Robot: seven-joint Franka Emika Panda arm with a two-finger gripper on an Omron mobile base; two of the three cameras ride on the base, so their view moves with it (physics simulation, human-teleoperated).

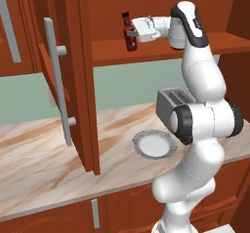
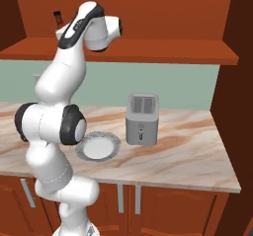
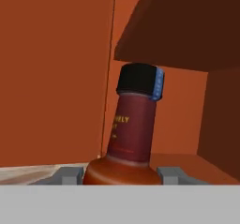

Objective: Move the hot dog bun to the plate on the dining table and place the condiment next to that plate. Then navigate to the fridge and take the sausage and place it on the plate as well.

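Gripper (image 1: pixel 132 32) closed on condiment (image 1: pixel 130 34) at left end of cabinet shelf (image 1: pixel 161 49), fingers (image 3: pixel 70 175) flanking bottle's shoulder, bottle tilted slightly.

The white arm with dark joints reaches high and forward, its two-finger gripper (image 1: pixel 131 32) clamped around the dark red-brown sauce bottle (image 1: pixel 130 37).

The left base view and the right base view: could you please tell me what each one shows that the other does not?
The left base view gives the open cabinet door with its grey bar handle, and the end effector closed on the condiment bottle on the wooden shelf. The right base view gives the toaster from the front and the counter to its right end. Shared: the arm, the toaster, the pale grey plate and the shelf.
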